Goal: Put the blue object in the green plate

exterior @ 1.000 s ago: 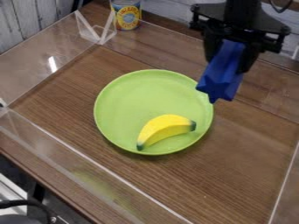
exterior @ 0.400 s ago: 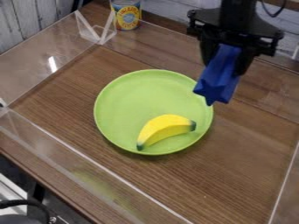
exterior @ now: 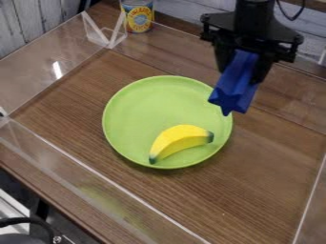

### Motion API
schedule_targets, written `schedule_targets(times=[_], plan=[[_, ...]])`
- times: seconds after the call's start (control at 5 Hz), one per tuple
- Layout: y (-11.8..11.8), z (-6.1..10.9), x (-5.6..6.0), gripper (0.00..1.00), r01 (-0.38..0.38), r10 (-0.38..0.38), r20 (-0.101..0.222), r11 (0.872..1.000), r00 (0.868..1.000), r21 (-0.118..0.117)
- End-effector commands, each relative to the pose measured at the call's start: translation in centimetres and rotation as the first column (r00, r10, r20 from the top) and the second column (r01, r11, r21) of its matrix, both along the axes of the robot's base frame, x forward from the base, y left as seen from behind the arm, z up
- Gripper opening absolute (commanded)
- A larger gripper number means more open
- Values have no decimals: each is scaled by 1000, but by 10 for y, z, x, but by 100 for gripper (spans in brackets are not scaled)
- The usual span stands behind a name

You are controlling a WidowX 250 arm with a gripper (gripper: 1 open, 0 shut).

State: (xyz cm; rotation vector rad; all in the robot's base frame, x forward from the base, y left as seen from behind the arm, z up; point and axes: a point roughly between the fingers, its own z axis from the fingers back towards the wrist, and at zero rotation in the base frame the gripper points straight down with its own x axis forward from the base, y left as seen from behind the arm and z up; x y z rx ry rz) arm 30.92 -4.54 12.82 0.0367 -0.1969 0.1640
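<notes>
On the green plate (exterior: 140,105) lies a banana (exterior: 180,142). At its right rim the blue object (exterior: 238,82) hangs clenched in the gripper (exterior: 249,59), shifted slightly leftward over the rim since a second ago.

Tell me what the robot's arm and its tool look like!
The arm is black and comes down from the top edge of the picture. Its tool is black too, a wide blocky crossbar with dark fingers pointing down from it. No markings are clear enough to make out, but a black cable loops at the upper right.
</notes>
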Motion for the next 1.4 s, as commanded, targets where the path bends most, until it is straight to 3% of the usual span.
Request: schedule_targets(times=[0.0,0.2,0.4,0.6,1.2], plan=[[2,8,3,0,-4,4,35,1000,999,-13],[0,7,3,0,3,-3,36,1000,999,-23],[-8,6,-7,0,11,-10,37,999,999,-33],[-19,-2,-15,0,21,-19,51,999,999,-42],[-56,-26,-25,0,35,-27,84,995,996,-90]])
